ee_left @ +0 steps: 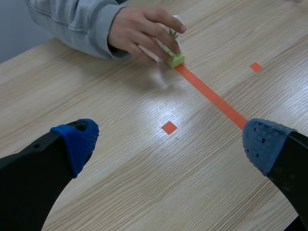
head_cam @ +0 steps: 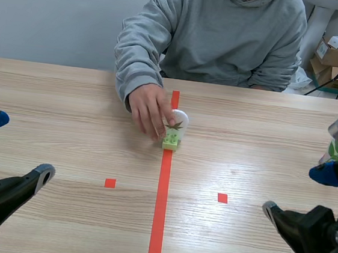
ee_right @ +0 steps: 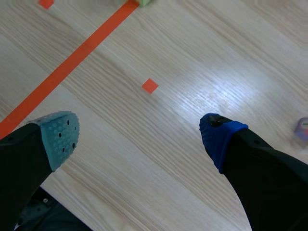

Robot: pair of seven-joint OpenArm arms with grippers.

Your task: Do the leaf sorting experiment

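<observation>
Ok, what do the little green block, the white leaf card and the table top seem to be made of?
Green block: likely moulded plastic, matte lime, with round studs like a toy brick. White card: thin stiff plastic or laminated card, smooth, rounded top; cannot tell which. Table top: wood or wood-look laminate, pale grain with a soft sheen under the light.

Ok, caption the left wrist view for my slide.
Person's hand holds a leaf card in a green base on the tape line, ahead of the open left hand.

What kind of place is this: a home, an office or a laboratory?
Probably a laboratory or workroom: a wooden table marked with orange-red tape, a person's hand at a leaf card, cardboard boxes behind.
</observation>
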